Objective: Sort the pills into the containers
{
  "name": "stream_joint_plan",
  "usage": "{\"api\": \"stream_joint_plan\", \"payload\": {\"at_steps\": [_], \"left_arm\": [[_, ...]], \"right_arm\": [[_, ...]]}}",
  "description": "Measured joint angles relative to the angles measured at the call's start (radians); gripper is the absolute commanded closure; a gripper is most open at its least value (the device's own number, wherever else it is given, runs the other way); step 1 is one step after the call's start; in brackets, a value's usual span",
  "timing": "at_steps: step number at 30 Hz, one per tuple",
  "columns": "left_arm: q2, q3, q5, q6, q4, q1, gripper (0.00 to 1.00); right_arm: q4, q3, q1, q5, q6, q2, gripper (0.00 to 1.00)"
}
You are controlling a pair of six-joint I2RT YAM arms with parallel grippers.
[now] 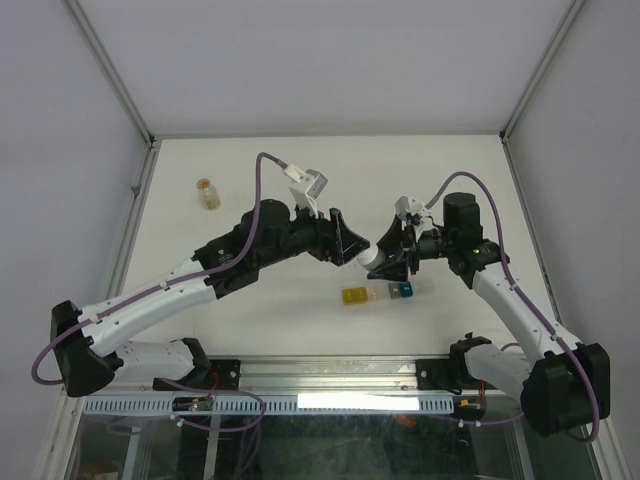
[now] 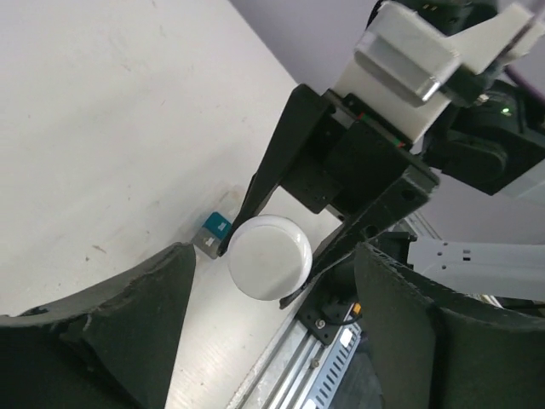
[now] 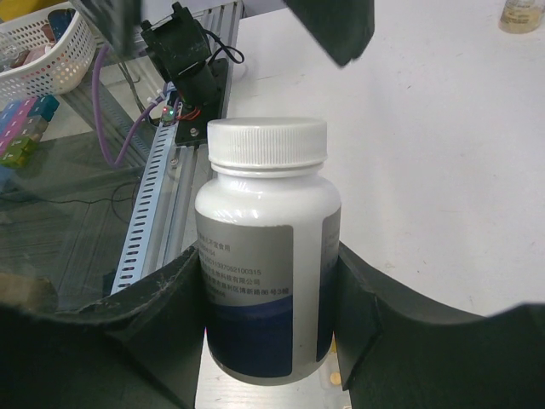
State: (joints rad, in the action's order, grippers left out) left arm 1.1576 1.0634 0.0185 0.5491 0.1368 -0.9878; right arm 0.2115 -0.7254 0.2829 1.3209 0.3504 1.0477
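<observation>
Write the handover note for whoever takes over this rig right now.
Left gripper: open, empty, facing the cap at close range.
Right gripper: shut on the white pill bottle, cap on.
Containers: the strip lies on the table just nearer the arm bases than the bottle; lid state cannot be told. A small amber vial stands far left.
Done: bottle in hand.
Left: take off the cap, sort pills into the compartments; no loose pills visible.

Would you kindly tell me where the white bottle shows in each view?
Top external: bottle at centre, just above the containers.
Left wrist: bottle lower centre, cap facing camera.
Right wrist: bottle centre, upright.
Shared landmark: the slotted rail.
</observation>
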Motion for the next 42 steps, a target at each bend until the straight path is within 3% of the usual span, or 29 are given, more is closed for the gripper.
{"api": "stream_joint_plan", "payload": {"at_steps": [15,27,29,32,36,41,42], "left_arm": [[0.101,0.055,0.081,-0.033,0.081,-0.002,0.43],[0.121,0.064,0.124,-0.080,0.085,0.002,0.75],[0.122,0.064,0.154,-0.122,0.079,0.006,0.81],[0.122,0.055,0.261,-0.251,0.050,0.024,0.83],[0.117,0.011,0.495,-0.588,-0.016,0.071,0.73],[0.121,-0.011,0.701,-0.924,-0.051,0.114,0.05],[0.126,-0.011,0.724,-0.934,-0.059,0.119,0.01]], "right_arm": [[0.000,0.000,0.000,0.000,0.000,0.000,1.00],[0.011,0.000,0.000,0.008,0.001,0.000,1.00],[0.014,0.000,0.000,0.014,0.003,0.000,1.00],[0.018,0.000,0.000,0.031,0.008,0.000,1.00],[0.038,0.000,0.002,0.043,0.018,0.000,1.00],[0.040,-0.001,0.010,0.052,0.023,0.000,1.00],[0.032,-0.003,0.008,0.044,0.019,0.000,1.00]]}}
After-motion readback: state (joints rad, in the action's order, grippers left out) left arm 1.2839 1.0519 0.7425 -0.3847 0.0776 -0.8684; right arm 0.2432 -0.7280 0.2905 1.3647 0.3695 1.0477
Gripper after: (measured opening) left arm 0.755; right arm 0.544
